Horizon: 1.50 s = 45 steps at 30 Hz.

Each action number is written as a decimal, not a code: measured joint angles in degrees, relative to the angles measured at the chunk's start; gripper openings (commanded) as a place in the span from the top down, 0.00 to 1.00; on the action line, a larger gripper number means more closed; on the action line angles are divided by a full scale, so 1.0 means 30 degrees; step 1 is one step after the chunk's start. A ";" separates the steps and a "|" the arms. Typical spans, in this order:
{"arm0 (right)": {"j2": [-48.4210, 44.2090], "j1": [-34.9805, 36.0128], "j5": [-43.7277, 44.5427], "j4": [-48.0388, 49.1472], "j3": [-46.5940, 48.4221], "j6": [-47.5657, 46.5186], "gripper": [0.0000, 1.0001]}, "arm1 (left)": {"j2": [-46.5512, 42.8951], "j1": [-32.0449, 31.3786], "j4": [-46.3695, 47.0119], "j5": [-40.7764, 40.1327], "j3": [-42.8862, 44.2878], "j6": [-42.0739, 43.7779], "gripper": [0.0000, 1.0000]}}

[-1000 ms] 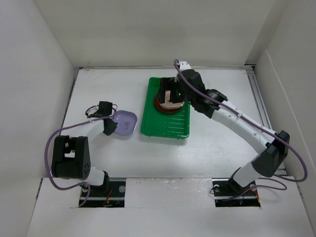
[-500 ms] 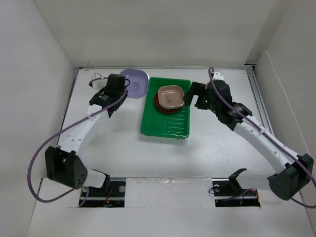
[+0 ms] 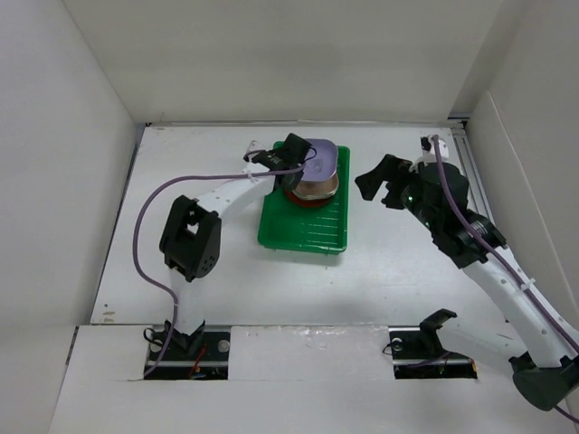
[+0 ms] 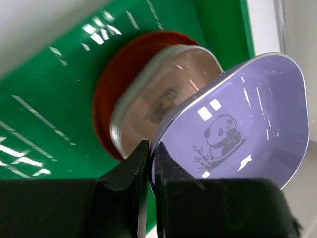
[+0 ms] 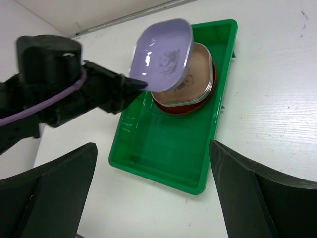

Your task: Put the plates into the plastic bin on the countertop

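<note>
On the left arm point(image 3: 228, 189), the jaws pinched the rim of a lavender plate point(image 4: 237, 129), holding it tilted over a tan-pink plate point(image 4: 158, 99) stacked on a red-orange plate point(image 4: 106, 94) at the far end of the green bin point(image 5: 163, 153). The right arm point(image 3: 470, 240) hung right of the bin above the counter point(image 3: 389, 271), jaws spread wide.

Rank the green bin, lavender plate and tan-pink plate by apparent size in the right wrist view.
1. green bin.
2. lavender plate and tan-pink plate: alike; lavender is raised, overlapping it, so unranked.
</note>
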 measured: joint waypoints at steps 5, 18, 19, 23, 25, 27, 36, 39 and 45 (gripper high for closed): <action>-0.1282 -0.0007 0.0007 -0.0597 -0.0109 0.0029 0.00 | 0.1617 -0.0313 -0.0182 0.0372 0.2229 -0.0976 1.00; -0.1807 -0.0007 0.0029 -0.1341 -0.0204 -0.0044 0.00 | 0.1508 -0.0321 -0.0124 0.0889 0.2426 -0.1472 0.00; -0.1807 -0.0007 0.0044 -0.1348 -0.0204 -0.0073 0.00 | 0.1246 -0.0452 -0.0109 0.0670 0.2426 -0.1275 0.00; -0.1843 -0.0007 0.0211 -0.1596 -0.0204 -0.0117 0.00 | -0.0911 -0.1413 -0.0248 -0.0634 0.2696 0.0903 0.00; -0.1923 0.0000 0.0576 -0.2069 -0.0095 -0.0189 0.00 | -0.2208 -0.1865 -0.0372 -0.1166 0.3373 0.2506 0.00; -0.2018 0.0058 0.1275 -0.2994 0.0364 -0.0328 0.00 | -0.3803 -0.2120 -0.0597 -0.1880 0.3927 0.4306 0.00; -0.4371 0.1501 0.4189 -0.5967 0.2353 -0.0554 0.00 | -1.4382 -0.1836 -0.2499 -0.5836 -0.2463 0.8867 0.00; -0.5472 0.1931 0.4983 -0.6965 0.2586 -0.0568 0.00 | -1.7748 -0.1843 -0.3402 -0.6324 -0.5304 0.9850 0.00; -0.7606 0.2419 0.6390 -0.8313 0.2703 -0.0605 0.00 | -2.4370 -0.1821 -0.4204 -0.7206 -0.9318 1.1249 0.00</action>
